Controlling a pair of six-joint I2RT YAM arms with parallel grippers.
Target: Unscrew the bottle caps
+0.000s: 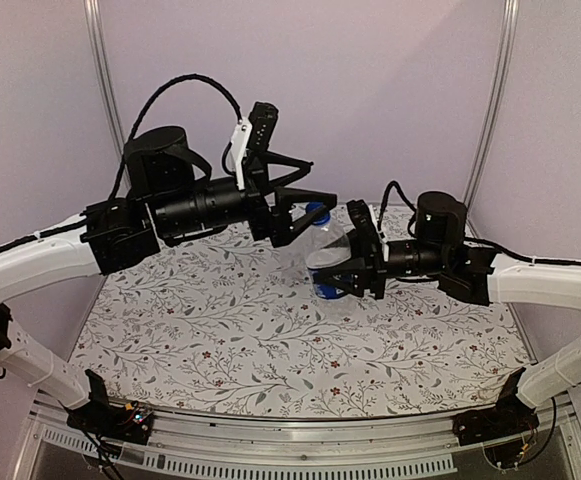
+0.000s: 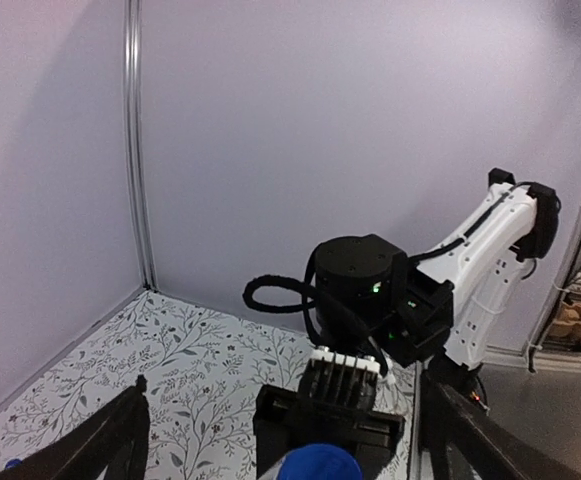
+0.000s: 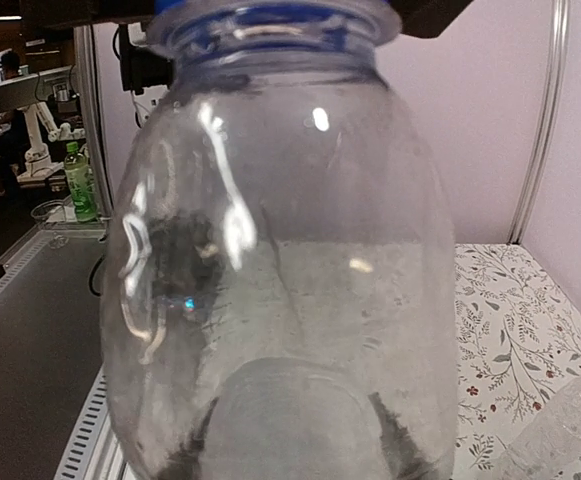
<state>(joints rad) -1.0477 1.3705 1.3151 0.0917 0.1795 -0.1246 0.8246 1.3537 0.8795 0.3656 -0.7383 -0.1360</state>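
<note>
A clear bottle (image 1: 328, 250) with a dark blue label band is held upright above the table, my right gripper (image 1: 348, 272) shut on its lower body. Its solid blue cap (image 1: 317, 212) sits on the neck. My left gripper (image 1: 308, 205) is at cap height, jaws spread wide on either side of the cap without touching it. In the left wrist view the cap (image 2: 318, 465) shows low between the open fingers (image 2: 105, 440). The bottle (image 3: 290, 260) fills the right wrist view, with dark fingers (image 3: 395, 440) showing through it. A second clear bottle (image 3: 570, 430) lies at the lower right.
The floral table cover (image 1: 220, 340) spreads below both arms. Pale walls with metal corner posts (image 1: 105, 90) close the back and sides. A tiny blue spot (image 2: 10, 465) lies on the cover at the left wrist view's lower left.
</note>
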